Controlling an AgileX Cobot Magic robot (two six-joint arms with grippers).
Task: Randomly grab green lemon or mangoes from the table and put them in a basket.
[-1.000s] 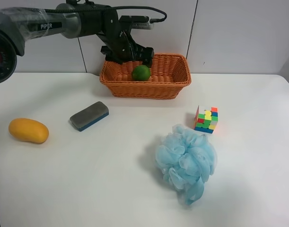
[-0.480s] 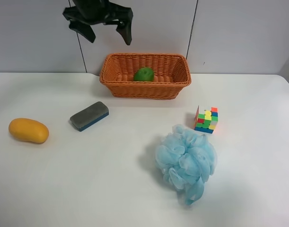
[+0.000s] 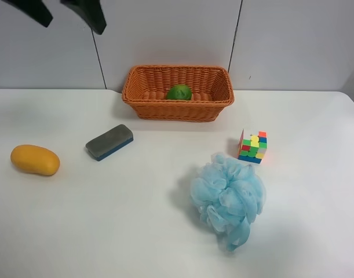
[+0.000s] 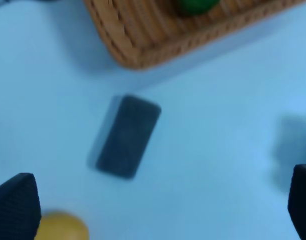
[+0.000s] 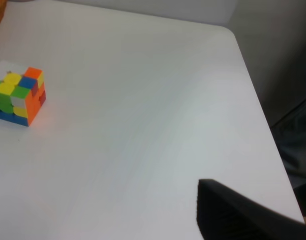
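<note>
The green lemon (image 3: 179,92) lies inside the orange wicker basket (image 3: 177,111) at the back of the white table (image 3: 136,231). The yellow-orange mango (image 3: 35,160) lies on the table at the exterior high view's left. My left gripper (image 3: 61,11) is open and empty, high above the table, to the left of the basket. The left wrist view looks down between its wide-apart fingers (image 4: 15,202) at the basket (image 4: 142,40), the lemon (image 4: 195,5) and the mango (image 4: 62,227). Of my right gripper only one dark finger (image 5: 228,212) shows.
A grey and blue eraser (image 3: 109,142) lies between mango and basket; it also shows in the left wrist view (image 4: 127,136). A colourful puzzle cube (image 3: 252,146) and a light blue bath pouf (image 3: 227,197) lie on the right. The right wrist view shows the cube (image 5: 17,96) and the table's corner.
The arm at the exterior high view's left has let go of the green lemon over the basket and risen up and to the left. The lemon now rests in the basket.
</note>
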